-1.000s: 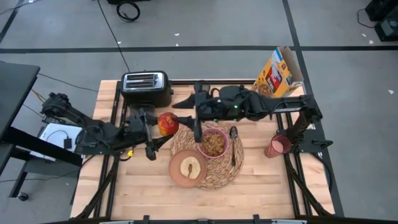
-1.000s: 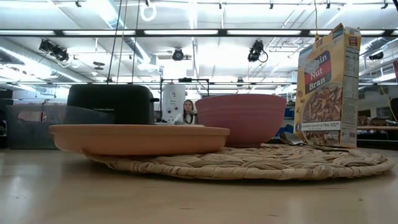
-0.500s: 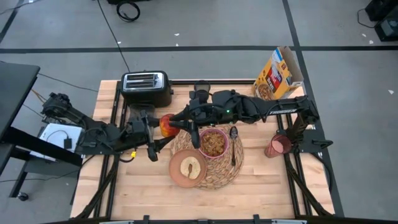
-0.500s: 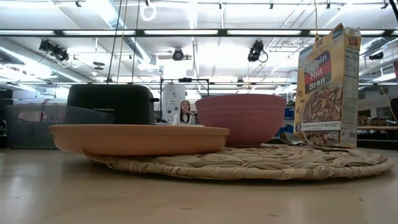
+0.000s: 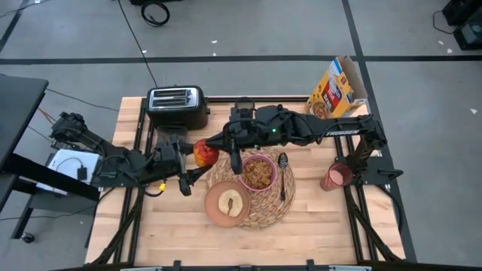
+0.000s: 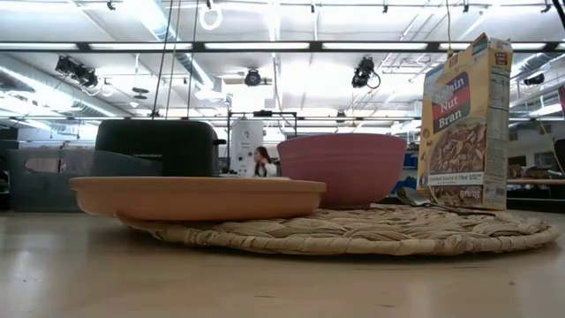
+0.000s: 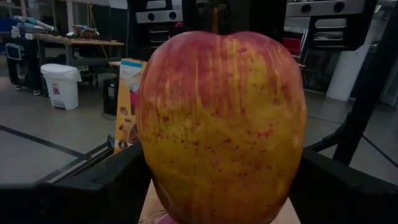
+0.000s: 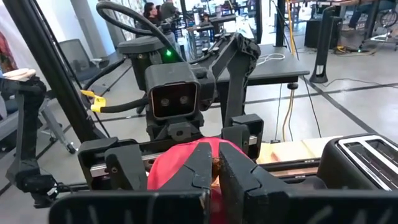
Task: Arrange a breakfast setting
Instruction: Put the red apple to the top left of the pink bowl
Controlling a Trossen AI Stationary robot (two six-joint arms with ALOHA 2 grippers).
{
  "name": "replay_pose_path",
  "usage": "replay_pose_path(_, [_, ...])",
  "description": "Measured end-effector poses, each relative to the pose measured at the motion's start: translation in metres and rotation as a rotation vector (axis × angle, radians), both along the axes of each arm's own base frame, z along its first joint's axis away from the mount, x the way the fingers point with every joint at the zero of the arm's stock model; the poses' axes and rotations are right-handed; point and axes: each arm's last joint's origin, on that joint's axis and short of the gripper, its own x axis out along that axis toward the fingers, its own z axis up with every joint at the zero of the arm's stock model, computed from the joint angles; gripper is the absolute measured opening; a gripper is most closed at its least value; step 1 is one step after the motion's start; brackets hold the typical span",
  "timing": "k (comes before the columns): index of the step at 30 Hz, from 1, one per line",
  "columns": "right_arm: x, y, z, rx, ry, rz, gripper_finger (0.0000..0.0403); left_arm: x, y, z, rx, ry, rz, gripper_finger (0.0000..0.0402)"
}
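Note:
A red-and-yellow apple (image 5: pixel 204 153) is held well above the table, between both grippers. My left gripper (image 5: pixel 200 156) reaches in from the table's left and is shut on it. My right gripper (image 8: pixel 216 169) reaches in from the right and is shut at the apple's top. On the placemat rest a pink bowl (image 5: pixel 258 173) holding cereal, a plate (image 5: pixel 230 203) bearing a toast slice (image 5: pixel 230 201), and a metal spoon (image 5: pixel 282 172). A pink cup (image 5: pixel 337 177) stands on the table at the right. The low view does not show the apple. My left gripper holds the apple (image 7: pixel 221 124) between its two fingers (image 7: pixel 99 186), one on each side of its lower half (image 7: pixel 152 168). The fingers come level from the table's left. The apple stands upright, stem up; it is clear of the table. My right gripper pinches the apple's brown stem (image 8: pixel 216 165) between its two fingertips (image 8: pixel 199 168). The fingers slant down from the table's right side, over the apple's red top (image 8: pixel 171 171).
A black toaster (image 5: pixel 178 105) stands at the far left and a cereal box (image 5: pixel 337 89) at the far right. The near part of the wooden table (image 5: pixel 173 233) is bare.
My right gripper has moved down a little and shut at the apple's top. The apple and my left gripper have kept still.

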Motion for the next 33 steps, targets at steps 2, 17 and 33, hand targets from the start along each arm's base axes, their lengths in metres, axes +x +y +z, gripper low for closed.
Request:
replay_pose_path(2, [0.000, -0.001, 0.000, 0.001, -0.005, -0.004, 0.0015, 0.000, 0.000, 0.000, 0.001, -0.001, 0.000, 0.0320])
replay_pose_path(17, [0.003, -0.010, 0.000, -0.005, -0.014, -0.033, 0.0015, -0.003, 0.003, -0.002, 0.058, 0.058, 0.075, 0.0352])
replay_pose_path(33, [0.003, -0.011, 0.000, -0.029, -0.021, -0.032, 0.0015, -0.003, 0.003, -0.003, 0.048, 0.057, 0.071, 0.0320])
